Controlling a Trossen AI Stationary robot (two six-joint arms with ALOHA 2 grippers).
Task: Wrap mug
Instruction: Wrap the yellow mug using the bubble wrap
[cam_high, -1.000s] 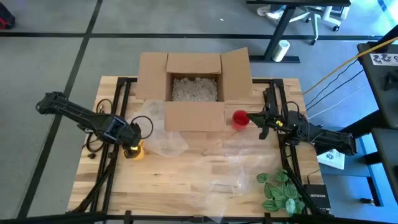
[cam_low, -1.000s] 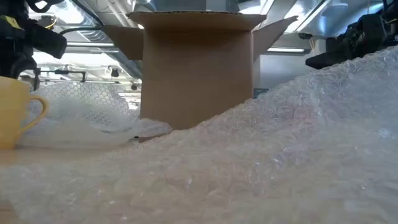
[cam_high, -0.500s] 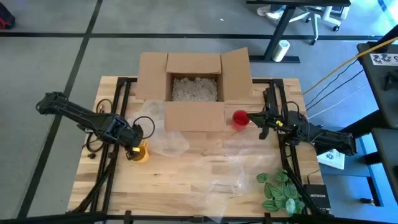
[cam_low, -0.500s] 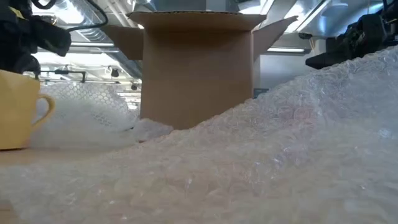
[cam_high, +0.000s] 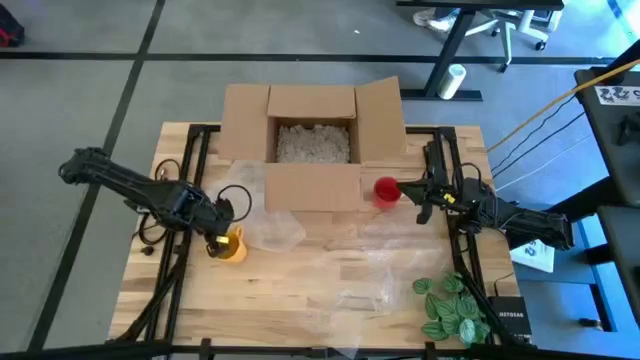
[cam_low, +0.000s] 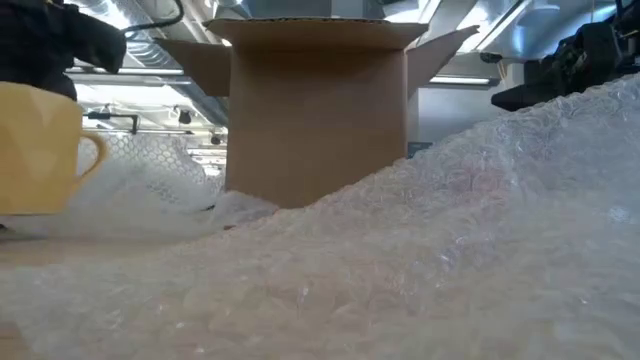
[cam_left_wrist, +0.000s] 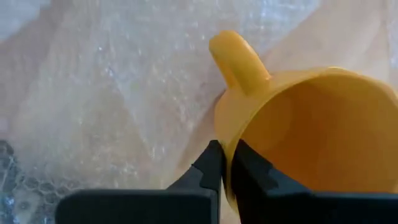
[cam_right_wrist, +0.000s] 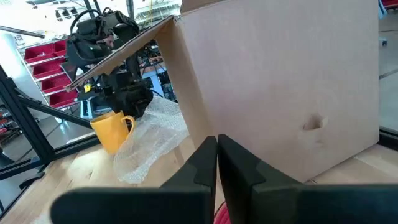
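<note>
A yellow mug hangs upright at the table's left, in front of the cardboard box, with my left gripper shut on it. The mug is beside a crumpled sheet of bubble wrap. At the box's right front corner my right gripper is shut on nothing, beside a red mug. A larger sheet of bubble wrap lies spread on the table's near right part. My left gripper pinches the yellow mug's rim beside the handle, one finger inside the cup and one outside. The fingers slant down from the table's left. The mug is upright and looks just clear of the table. My right gripper reaches toward the red mug from the table's right side. Its fingers are closed on each other and hold no part of the mug. The mug stands upright next to the box.
The open box holds packing filler, and its front flap hangs toward the near side. A green plant lies at the near right corner. Bare wood shows near the front edge.
My left gripper has carried the yellow mug toward the table's right and slightly up, closer to the crumpled bubble wrap. The mug has stayed upright.
</note>
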